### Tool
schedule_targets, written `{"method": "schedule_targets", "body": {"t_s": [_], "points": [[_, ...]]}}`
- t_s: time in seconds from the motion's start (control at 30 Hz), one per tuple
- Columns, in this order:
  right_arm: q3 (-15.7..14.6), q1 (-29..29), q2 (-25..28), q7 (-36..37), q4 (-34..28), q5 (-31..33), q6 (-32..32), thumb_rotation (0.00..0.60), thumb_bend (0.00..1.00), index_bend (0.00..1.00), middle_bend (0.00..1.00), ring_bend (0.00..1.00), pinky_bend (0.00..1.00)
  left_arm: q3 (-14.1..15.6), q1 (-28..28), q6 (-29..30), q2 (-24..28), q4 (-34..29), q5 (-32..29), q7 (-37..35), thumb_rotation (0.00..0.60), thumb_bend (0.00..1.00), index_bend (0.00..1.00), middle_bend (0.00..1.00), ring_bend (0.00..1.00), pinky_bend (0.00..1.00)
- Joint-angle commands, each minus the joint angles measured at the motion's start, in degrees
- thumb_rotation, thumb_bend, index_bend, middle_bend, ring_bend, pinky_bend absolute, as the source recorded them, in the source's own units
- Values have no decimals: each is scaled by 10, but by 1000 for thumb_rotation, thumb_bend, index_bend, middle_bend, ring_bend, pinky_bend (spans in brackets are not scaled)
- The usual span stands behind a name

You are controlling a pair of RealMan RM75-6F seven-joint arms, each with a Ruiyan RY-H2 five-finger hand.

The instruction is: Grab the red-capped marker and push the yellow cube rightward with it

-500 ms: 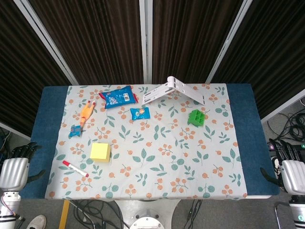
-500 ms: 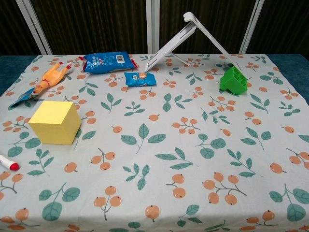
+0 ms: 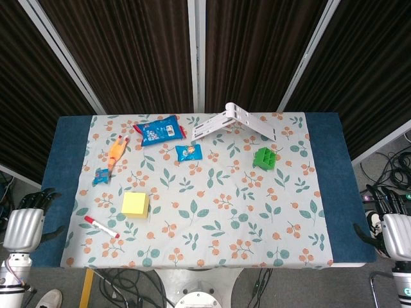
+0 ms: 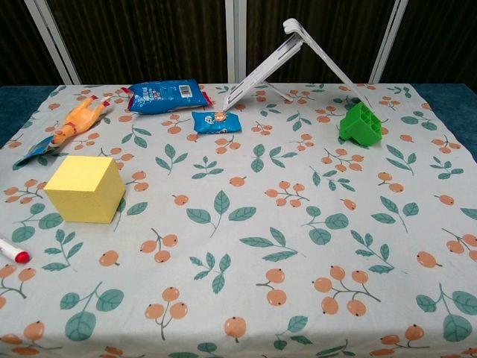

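Red-capped marker (image 3: 101, 227): lies flat on the floral cloth near the table's (image 3: 67, 154) front-left corner, red cap toward the left edge, white barrel angled toward the front-right; in the chest view only its rear end (image 4: 13, 251) shows at the left border.
Yellow cube (image 3: 135, 204): sits just beyond and right of the marker, apart from it, with open cloth to its right.
Left hand (image 3: 24, 226): off the table's left edge, beside the blue border, holding nothing; its dark fingers (image 3: 40, 199) look loosely spread.
Right hand (image 3: 397, 234): off the right edge, far from both things, also holding nothing, fingers apart.
Risk, grasp: the marker is thin and round and lies flat, so fingers closing on it may roll it away or nudge it into the cube early.
Risk, push: a marker held too loosely could pivot in the hand, and an off-centre contact would likely spin the cube instead of sliding it right.
Risk, cloth: dragging the tip may bunch the cloth.
Marker look: slim white body, bright red cap, small dark band.
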Motion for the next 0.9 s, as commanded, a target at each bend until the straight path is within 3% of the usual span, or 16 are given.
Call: {"method": "schedule_targets", "body": {"t_s": [0.03, 0.4, 0.9], "points": [[3, 0, 4, -1, 0, 1, 3, 600, 176, 0, 122, 0, 0, 3, -11, -13, -2, 9, 10, -5, 600, 126, 311, 319, 232, 224], [11, 4, 17, -7, -11, -4, 9, 600, 176, 0, 122, 0, 0, 40, -53, -80, -43, 85, 64, -39, 600, 157, 378, 373, 233, 224], [6, 2, 18, -4, -15, -13, 16, 600, 176, 0, 122, 0, 0, 81, -72, -119, -109, 200, 99, -33, 600, 204, 416, 397, 237, 224]]}}
